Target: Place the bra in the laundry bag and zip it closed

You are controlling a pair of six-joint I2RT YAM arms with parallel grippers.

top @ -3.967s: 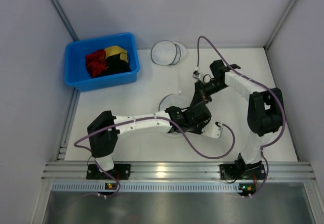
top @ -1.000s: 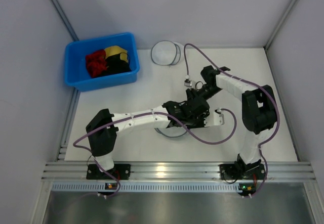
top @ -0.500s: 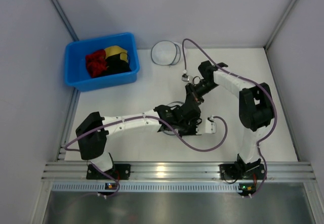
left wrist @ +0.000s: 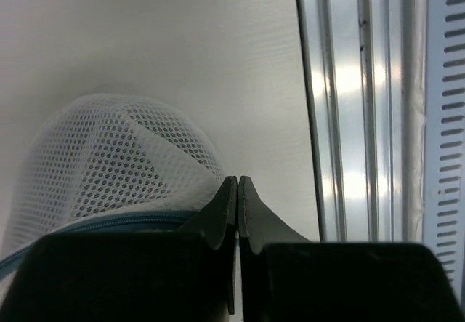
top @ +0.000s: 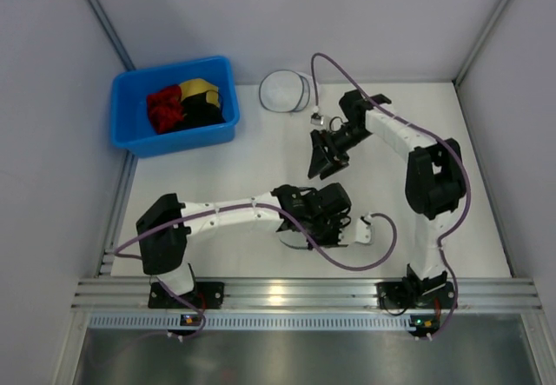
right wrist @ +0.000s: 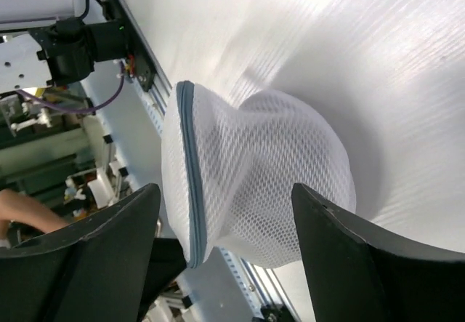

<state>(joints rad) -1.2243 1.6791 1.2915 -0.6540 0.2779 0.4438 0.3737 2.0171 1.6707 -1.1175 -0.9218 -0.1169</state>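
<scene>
Broadest first: a white table [top: 217, 185], carrying everything. Then the left arm [top: 226, 211], stretched rightward across the near half, and the right arm [top: 434, 185], folded toward the far side and reaching left. At far left a blue bin [top: 178, 142], holding a red garment [top: 163, 109] and a yellow-and-black garment [top: 198, 89]. Smaller, the laundry bag [right wrist: 254, 184]: sits mid-table toward the near edge, right under the left wrist, bulging up as a white mesh dome, close to the aluminium rail [left wrist: 363, 118]. At the far edge a second round mesh case [top: 282, 91], well apart from the work.

No telling where the bra is: no dark shape through the mesh in either wrist view, and no picking it out among the dark cloth in the bin.

Clenched, the left gripper [left wrist: 237, 185]: fingertips pressed together right at the zip band [right wrist: 190, 169], seemingly nipping mesh or the pull; cannot tell which. Released, the right gripper [right wrist: 225, 195]: jaws spread wide, gripping nothing, hanging close to the bag.

Mattering most: bag lying to the near-left of the right gripper, zip band curving round the rim roughly across that gripper's line of approach; left arm the nearer, on it already. Probably calls for bracing with the right while drawing the zip with the left
</scene>
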